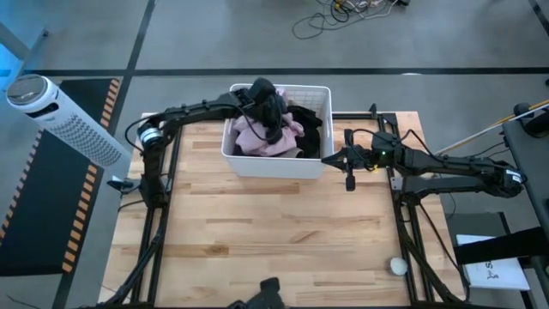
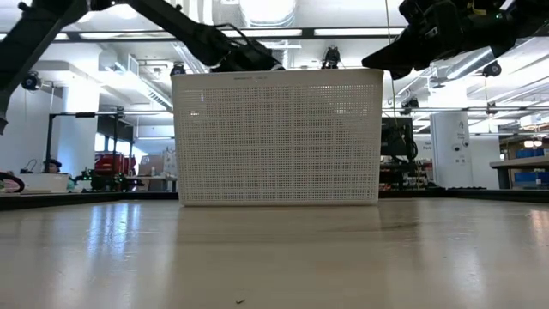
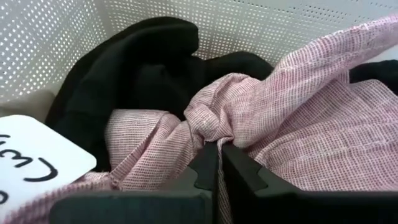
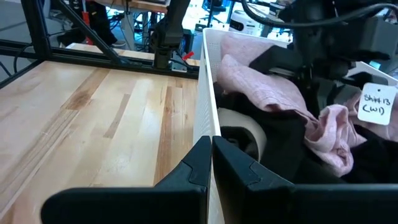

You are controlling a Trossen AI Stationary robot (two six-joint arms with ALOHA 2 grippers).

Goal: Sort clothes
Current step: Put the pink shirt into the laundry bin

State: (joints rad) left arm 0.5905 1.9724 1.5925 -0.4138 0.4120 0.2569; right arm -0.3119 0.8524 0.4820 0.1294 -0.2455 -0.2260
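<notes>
A white lattice-sided basket [image 1: 273, 165] stands at the far middle of the wooden table. In it lie the clothes: a pale pink shirt [image 1: 257, 142] on top, with black pieces [image 1: 310, 127] beside and under it. My left gripper [image 3: 219, 146] reaches down into the basket from its left and is shut on the pink shirt [image 3: 298, 106]. A white handwritten tag [image 3: 31, 155] lies next to it. My right gripper [image 4: 210, 142] hovers shut just outside the basket's right wall [image 4: 208, 93], holding nothing. In the low view the basket [image 2: 279, 137] hides the clothes. My left gripper pinches a bunched fold of the pink shirt [image 3: 214, 124] between its two fingertips. One layer or several, I cannot tell. The fingers slant down into the basket from the table's left. The shirt lies slack on the black clothes [image 3: 137, 62].
A small white ball [image 1: 398, 266] lies near the table's front right corner. A white perforated cylinder [image 1: 64, 120] stands off the table's left side. The wide wooden tabletop [image 1: 274, 232] spreads in front of the basket.
</notes>
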